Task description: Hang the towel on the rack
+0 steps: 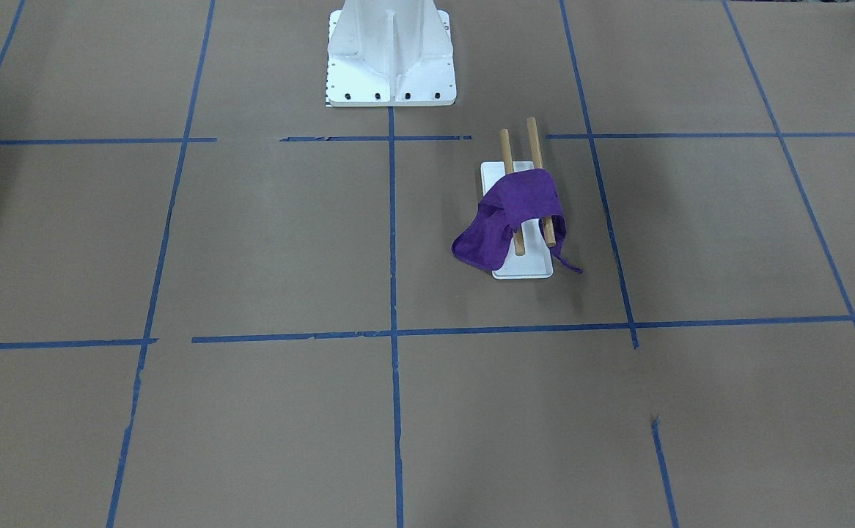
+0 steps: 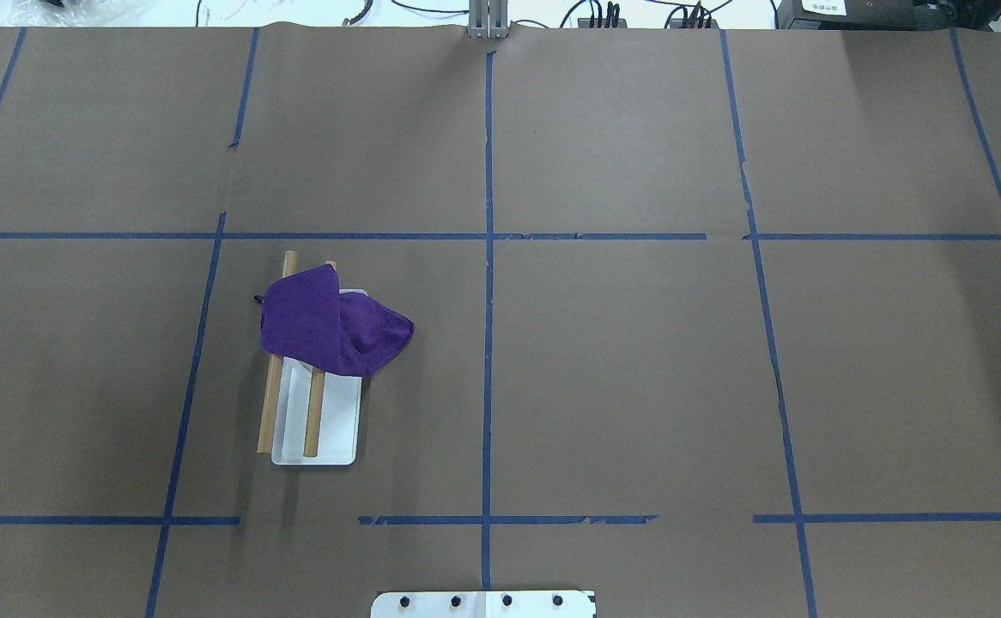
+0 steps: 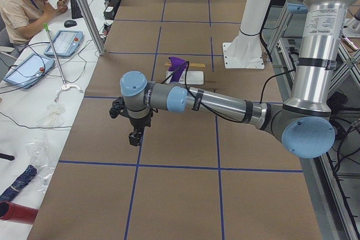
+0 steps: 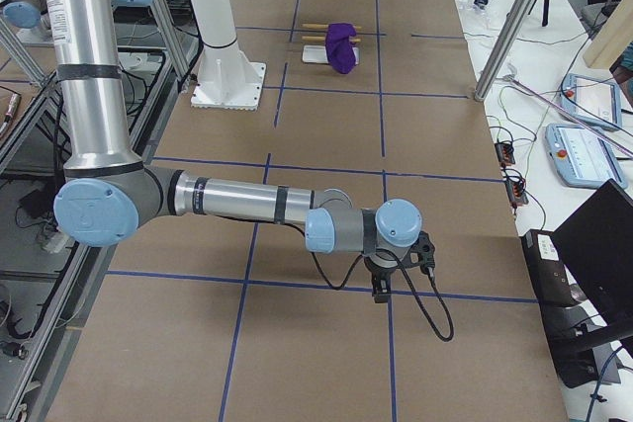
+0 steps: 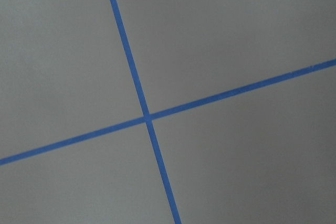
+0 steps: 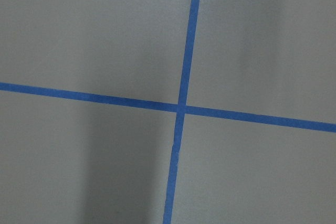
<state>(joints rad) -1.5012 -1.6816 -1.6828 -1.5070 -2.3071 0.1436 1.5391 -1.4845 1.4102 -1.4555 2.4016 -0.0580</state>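
The deep purple towel (image 1: 513,211) lies draped over both wooden rods of the rack (image 1: 534,143), which stands on a white base (image 1: 524,268). It bunches at one end and hangs down to the table, with a thin corner trailing (image 1: 568,264). The towel (image 2: 329,324) and rack (image 2: 315,421) also show in the overhead view. My left gripper (image 3: 135,137) hangs over the table far from the rack. My right gripper (image 4: 381,293) hangs far off at the other end. I cannot tell whether either is open or shut. The wrist views show only paper and tape.
The white robot pedestal (image 1: 391,55) stands near the rack. Blue tape lines (image 2: 488,257) cross the brown paper. An operator (image 3: 28,1) sits beyond the table's edge with tablets (image 3: 63,42). Metal posts (image 4: 514,22) stand at the table's sides.
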